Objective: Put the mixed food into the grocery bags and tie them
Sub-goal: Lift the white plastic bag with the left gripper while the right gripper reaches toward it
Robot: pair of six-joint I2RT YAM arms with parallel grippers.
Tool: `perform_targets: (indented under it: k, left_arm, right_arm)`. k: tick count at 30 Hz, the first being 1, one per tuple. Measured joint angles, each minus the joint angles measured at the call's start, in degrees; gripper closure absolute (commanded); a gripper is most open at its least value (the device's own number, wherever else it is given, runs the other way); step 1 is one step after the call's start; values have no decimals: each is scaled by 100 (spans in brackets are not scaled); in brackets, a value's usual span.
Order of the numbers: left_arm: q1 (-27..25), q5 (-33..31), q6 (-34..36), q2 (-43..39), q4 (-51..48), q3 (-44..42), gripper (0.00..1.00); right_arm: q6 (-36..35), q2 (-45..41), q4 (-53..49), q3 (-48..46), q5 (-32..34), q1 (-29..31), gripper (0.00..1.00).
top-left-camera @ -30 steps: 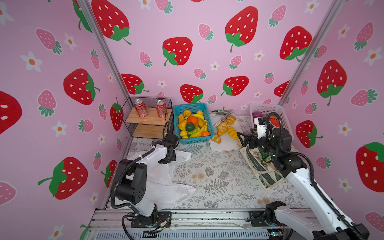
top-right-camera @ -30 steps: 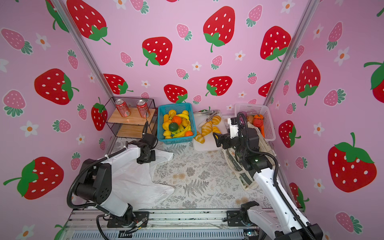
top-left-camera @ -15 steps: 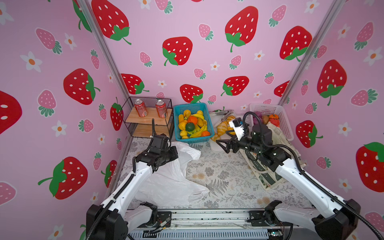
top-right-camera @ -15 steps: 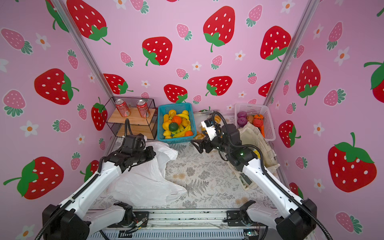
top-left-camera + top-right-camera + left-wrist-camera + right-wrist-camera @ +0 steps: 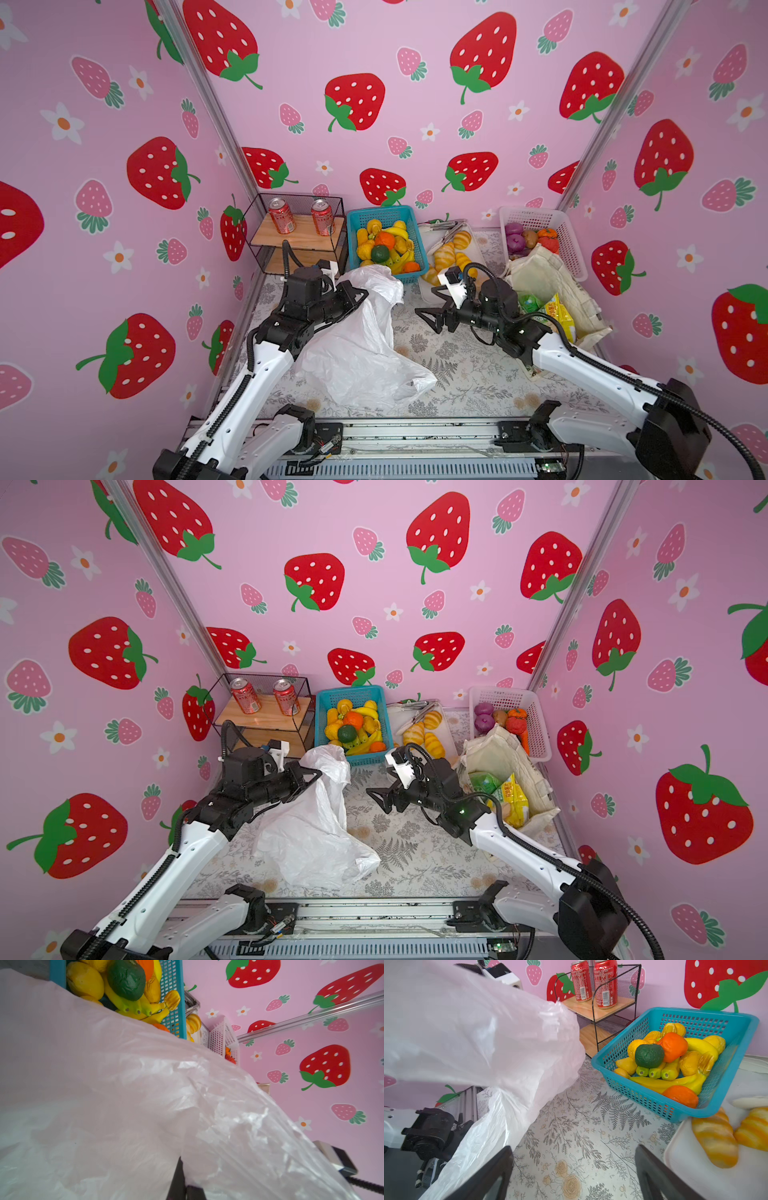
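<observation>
Closest to me, the white plastic bag point(image 5: 357, 353) lies crumpled on the floral worktop point(image 5: 457, 374), left of the middle. Its upper edge is pulled up off the surface, and the left tool point(image 5: 357, 296) is clenched on that edge. Across from it the right tool point(image 5: 427, 320) hangs above the worktop with its jaws spread wide and nothing between them. It points at the bag but stays clear of it.

Further right, the canvas tote point(image 5: 548, 282) slumps open against the wall, with a green packet point(image 5: 530, 302) and a yellow packet point(image 5: 559, 313) inside. Behind the tools, croissant rolls point(image 5: 444, 253) lie on a white tray point(image 5: 691, 1180).

Along the back wall stand a wire shelf point(image 5: 299, 237) with two red cans point(image 5: 281, 215), a blue basket point(image 5: 388, 210) piled with toy fruits point(image 5: 384, 240), and a white basket point(image 5: 569, 249) holding purple onions point(image 5: 514, 235).
</observation>
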Motion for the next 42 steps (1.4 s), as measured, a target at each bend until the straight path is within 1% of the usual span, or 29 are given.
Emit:
perform_targets:
  k: [3, 7, 9, 13, 16, 18, 20, 21, 22, 25, 27, 29, 35, 38, 42]
  left_arm:
    - [0, 116, -240, -11, 238, 0, 100]
    - [-2, 192, -420, -13, 385, 0, 100]
    - [-2, 214, -466, -24, 424, -2, 100]
    - [-2, 232, -522, -81, 514, -17, 100]
    - [-9, 247, -573, -122, 533, -63, 100]
    - [-15, 273, -581, -127, 562, -87, 100]
    - [-15, 297, -590, -131, 610, -129, 100]
    - [-17, 323, -590, -133, 619, -144, 100]
    - [-20, 343, -590, -142, 621, -157, 100]
    - [-20, 446, -535, -170, 623, -157, 100]
    - [-20, 568, -413, -175, 544, -122, 100]
    - [-20, 713, -260, -140, 411, -7, 100]
    - [-81, 1178, -72, 52, 404, 459, 100]
    - [-326, 1215, -42, 197, 461, 577, 100]
    - [-964, 1178, -4, 599, 490, 719, 100]
  right_arm:
    - [225, 31, 501, -254, 61, 293, 8]
    - [415, 304, 1080, -254, 221, 684, 10]
    - [476, 514, 1257, -203, 350, 831, 14]
    - [662, 1058, 1460, 9, 573, 949, 28]
    - [767, 1370, 1613, 155, 651, 977, 42]
    - [837, 1513, 1694, 234, 693, 988, 63]
    - [894, 1633, 1738, 315, 761, 1005, 88]
    - [925, 1659, 1705, 343, 804, 1010, 92]
    - [953, 1665, 1628, 380, 855, 1010, 95]
    - [885, 1554, 1228, 476, 962, 1001, 97]
    - [741, 1305, 732, 540, 957, 975, 98]
    - [551, 946, 55, 708, 964, 929, 98]
    - [17, -85, -2356, 2041, 872, 603, 98]
    - [-127, -494, -3386, 2680, 887, 393, 98]
    - [-236, -874, -4350, 3257, 1058, 269, 98]
